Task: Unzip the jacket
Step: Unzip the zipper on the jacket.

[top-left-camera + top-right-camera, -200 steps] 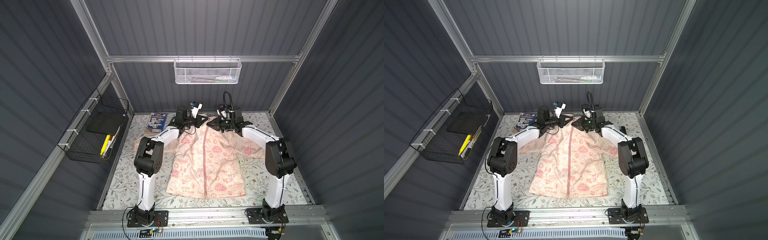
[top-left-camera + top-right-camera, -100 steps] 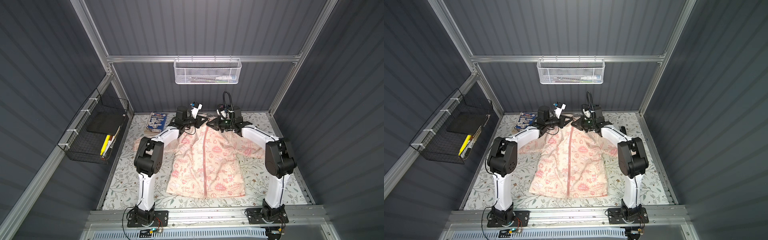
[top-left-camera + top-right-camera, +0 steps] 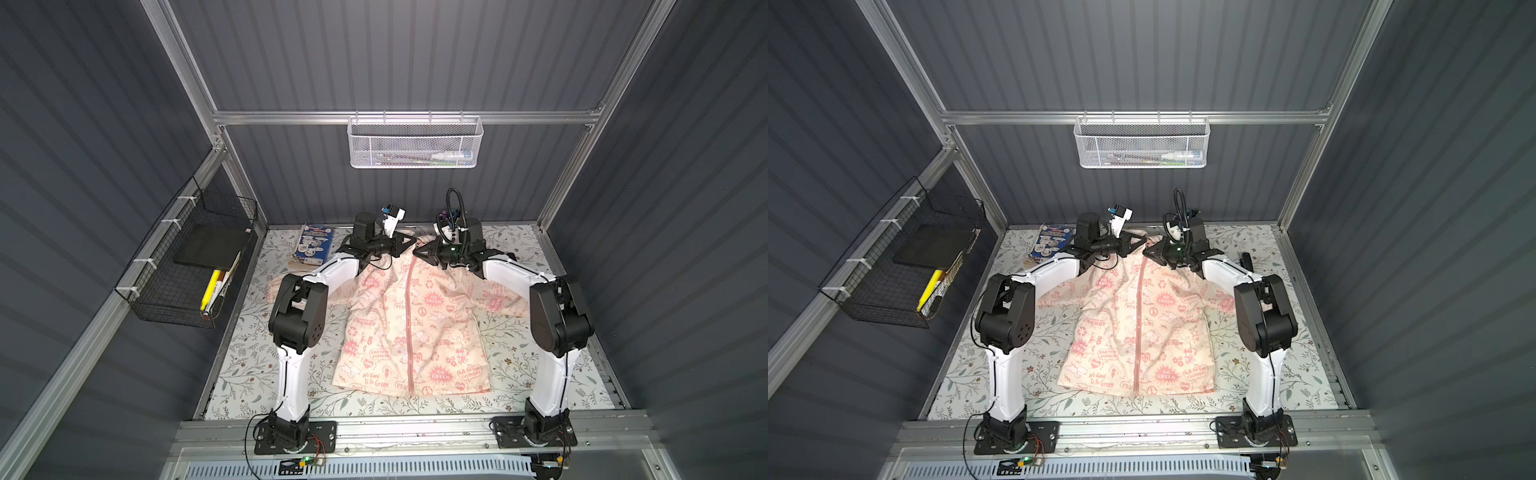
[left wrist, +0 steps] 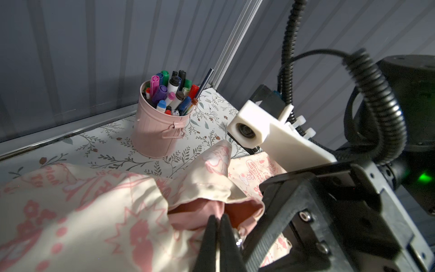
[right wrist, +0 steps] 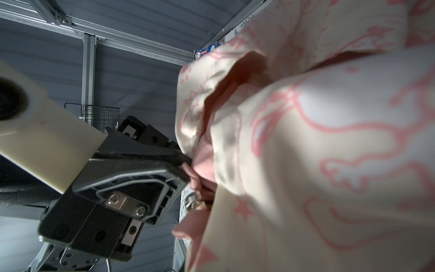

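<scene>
Lying front-up in the middle of the bench (image 3: 519, 374), the jacket (image 3: 386, 332) has its collar caught between both arms. The right gripper (image 3: 419, 254) has just closed fully at the top of the pink zipper (image 3: 409, 316). It joins the left gripper (image 4: 218, 217), whose jaws are clamped on the pink collar lining. Whether the right one has the pull tab or only fabric is unclear. The hold looks set, so the pull can probably begin; the zipper is closed down to the hem. The jacket's long axis follows the zipper: hem toward the arm bases, collar toward the back wall, sleeves spread sideways.
</scene>
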You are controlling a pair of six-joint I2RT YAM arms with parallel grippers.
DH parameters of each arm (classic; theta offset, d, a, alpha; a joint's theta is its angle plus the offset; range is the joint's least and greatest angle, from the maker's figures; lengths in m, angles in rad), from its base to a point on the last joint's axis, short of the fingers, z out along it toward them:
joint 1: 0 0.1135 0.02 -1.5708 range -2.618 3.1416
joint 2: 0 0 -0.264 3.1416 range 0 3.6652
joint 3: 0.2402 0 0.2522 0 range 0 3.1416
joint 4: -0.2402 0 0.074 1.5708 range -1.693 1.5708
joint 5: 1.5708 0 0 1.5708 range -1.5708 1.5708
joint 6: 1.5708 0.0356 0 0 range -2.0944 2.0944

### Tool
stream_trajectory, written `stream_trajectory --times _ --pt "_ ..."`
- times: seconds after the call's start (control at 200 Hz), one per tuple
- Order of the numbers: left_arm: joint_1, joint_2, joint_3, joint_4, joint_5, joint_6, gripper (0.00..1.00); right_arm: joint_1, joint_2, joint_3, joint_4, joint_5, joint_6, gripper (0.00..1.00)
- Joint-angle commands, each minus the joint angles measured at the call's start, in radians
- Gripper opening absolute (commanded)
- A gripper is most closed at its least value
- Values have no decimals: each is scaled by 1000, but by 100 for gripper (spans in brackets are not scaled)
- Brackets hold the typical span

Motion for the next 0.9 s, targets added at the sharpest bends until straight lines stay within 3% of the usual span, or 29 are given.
stream_trajectory --times 0.0,0.891 --pt "-2 -31 26 55 21 -17 0 9 -12 -33 -27 -14 6 0" --pt "23 -14 46 45 -74 -55 0 47 -22 -127 -5 -15 -11 0"
